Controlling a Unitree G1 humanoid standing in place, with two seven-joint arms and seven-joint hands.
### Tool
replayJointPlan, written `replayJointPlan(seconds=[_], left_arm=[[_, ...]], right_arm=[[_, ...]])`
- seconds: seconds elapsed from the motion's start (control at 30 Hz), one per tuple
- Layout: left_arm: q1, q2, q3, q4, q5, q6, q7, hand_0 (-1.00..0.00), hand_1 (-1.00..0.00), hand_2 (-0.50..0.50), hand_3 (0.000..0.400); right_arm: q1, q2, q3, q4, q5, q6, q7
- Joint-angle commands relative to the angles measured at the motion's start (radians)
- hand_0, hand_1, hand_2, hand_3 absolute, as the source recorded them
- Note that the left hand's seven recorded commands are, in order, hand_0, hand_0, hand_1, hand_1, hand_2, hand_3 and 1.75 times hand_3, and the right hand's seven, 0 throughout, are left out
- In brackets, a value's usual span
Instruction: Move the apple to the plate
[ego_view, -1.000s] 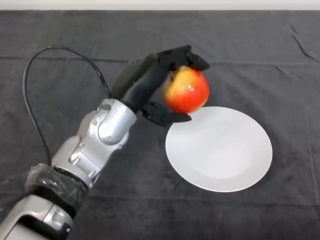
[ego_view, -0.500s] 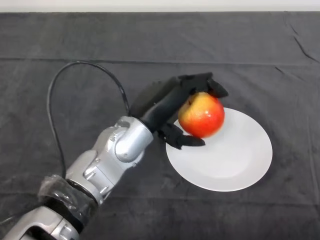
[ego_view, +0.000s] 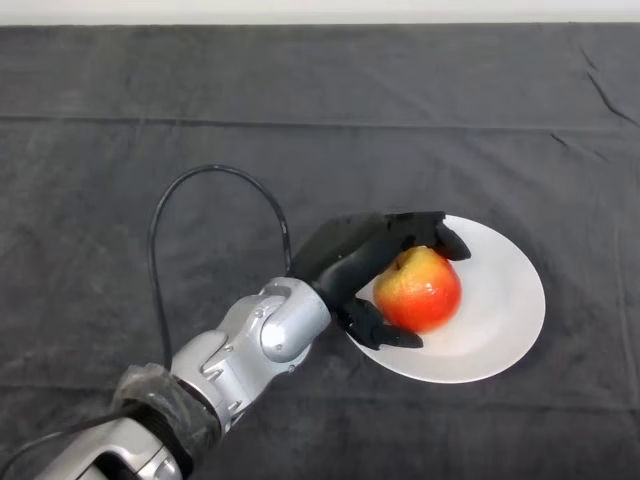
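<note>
The left hand (ego_view: 352, 262) is curled round the red-and-yellow apple (ego_view: 420, 290), fingers round its far side and thumb on its near side. The apple sits over the white plate (ego_view: 500, 300), toward the plate's 9 o'clock side. The silver-grey forearm (ego_view: 250, 350) reaches in from 7 o'clock across the dark cloth (ego_view: 150, 120).
</note>
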Motion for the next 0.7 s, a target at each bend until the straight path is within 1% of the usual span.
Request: replayJointPlan(seconds=[0.03,0.07,0.1,0.13,0.17,0.2,0.23,0.5,0.7], left_arm=[[-0.036,0.004,-0.028,0.042,-0.020,-0.014,-0.005,-1.00,-1.00,0.00,0.400],[-0.041,0.004,-0.035,0.047,-0.025,-0.014,-0.009,-1.00,-1.00,0.00,0.400],[-0.044,0.004,-0.040,0.051,-0.030,-0.014,-0.012,-0.95,-0.93,-0.01,0.381],[-0.049,0.005,-0.047,0.056,-0.035,-0.015,-0.016,-0.72,-0.56,-0.08,0.289],[-0.052,0.006,-0.051,0.059,-0.038,-0.016,-0.018,-0.53,-0.15,-0.19,0.210],[-0.055,0.007,-0.055,0.062,-0.042,-0.017,-0.021,-0.21,0.00,-0.10,0.083],[-0.059,0.008,-0.060,0.065,-0.046,-0.018,-0.024,0.00,0.00,0.00,0.000],[-0.085,0.026,-0.062,0.067,-0.074,-0.023,-0.047,0.00,0.00,0.00,0.000],[-0.111,0.064,-0.013,0.039,-0.106,-0.028,-0.069,0.00,0.00,0.00,0.000]], right_arm=[[0.018,-0.022,-0.0031,-0.026,0.0095,0.004,-0.0107],[0.018,-0.022,-0.0032,-0.026,0.0096,0.004,-0.0106],[0.018,-0.022,-0.0033,-0.026,0.0097,0.004,-0.0105],[0.018,-0.022,-0.0034,-0.026,0.0098,0.004,-0.0104],[0.018,-0.022,-0.0034,-0.025,0.0098,0.004,-0.0103],[0.018,-0.022,-0.0035,-0.025,0.0099,0.004,-0.0102],[0.018,-0.022,-0.0036,-0.025,0.0100,0.004,-0.0101],[0.017,-0.023,-0.0041,-0.023,0.0103,0.004,-0.0092],[0.017,-0.024,-0.0043,-0.022,0.0105,0.004,-0.0087]])
